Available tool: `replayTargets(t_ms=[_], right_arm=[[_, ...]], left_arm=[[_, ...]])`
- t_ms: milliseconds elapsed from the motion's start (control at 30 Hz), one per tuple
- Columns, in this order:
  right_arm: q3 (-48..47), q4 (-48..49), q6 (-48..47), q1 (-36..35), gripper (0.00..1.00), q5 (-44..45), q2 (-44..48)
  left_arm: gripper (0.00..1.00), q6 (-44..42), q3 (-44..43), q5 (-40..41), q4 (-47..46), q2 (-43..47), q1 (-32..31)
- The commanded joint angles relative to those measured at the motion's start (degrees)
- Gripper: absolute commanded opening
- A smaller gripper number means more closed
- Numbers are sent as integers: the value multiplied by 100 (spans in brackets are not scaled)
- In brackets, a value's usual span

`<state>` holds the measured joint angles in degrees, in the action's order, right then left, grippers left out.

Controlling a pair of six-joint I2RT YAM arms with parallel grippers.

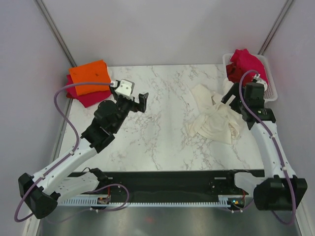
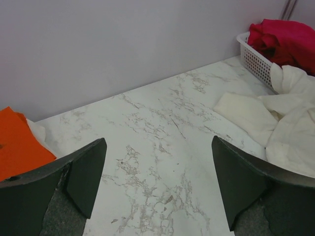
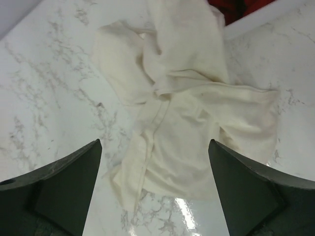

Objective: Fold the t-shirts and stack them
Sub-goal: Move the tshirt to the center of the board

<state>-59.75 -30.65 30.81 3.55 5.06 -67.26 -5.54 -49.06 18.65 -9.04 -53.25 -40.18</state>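
The crumpled cream-white cloth t-shirt (image 1: pixel 214 118) lies on the white marble-patterned table (image 1: pixel 162 142), right of centre, just beside the white plastic mesh basket (image 1: pixel 271 91), its neck and sleeves lost in folds. The right end effector (image 3: pixel 153 143) hangs over it, fingers wide apart, gripping nothing. The left end effector (image 2: pixel 158 141) is equally spread above bare table. At the far left corner a folded bright orange t-shirt (image 1: pixel 89 76) hides most of a crimson red t-shirt (image 1: pixel 90 98). The basket's heaped crimson cloth (image 1: pixel 247 63) cannot be counted.
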Motion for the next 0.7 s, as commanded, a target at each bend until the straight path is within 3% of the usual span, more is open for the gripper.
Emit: replayTargets(t_ms=[0, 133, 300, 500, 667], right_arm=[[-161, 86, -14, -537, 98, 100, 995], [278, 165, 276, -1522, 98, -128, 997], [770, 305, 873, -3216, 98, 539, 216], [1141, 1043, 1164, -3528, 94, 514, -875], [1009, 1088, 1200, -3537, 87, 733, -1394]], left_arm=[[95, 754, -542, -501, 437, -474, 28], [91, 967, -1000, -1118, 868, -870, 28], [91, 906, -957, -881, 869, -889, 28], [95, 713, -886, -635, 869, -748, 37], [95, 660, -869, -565, 869, -678, 28]])
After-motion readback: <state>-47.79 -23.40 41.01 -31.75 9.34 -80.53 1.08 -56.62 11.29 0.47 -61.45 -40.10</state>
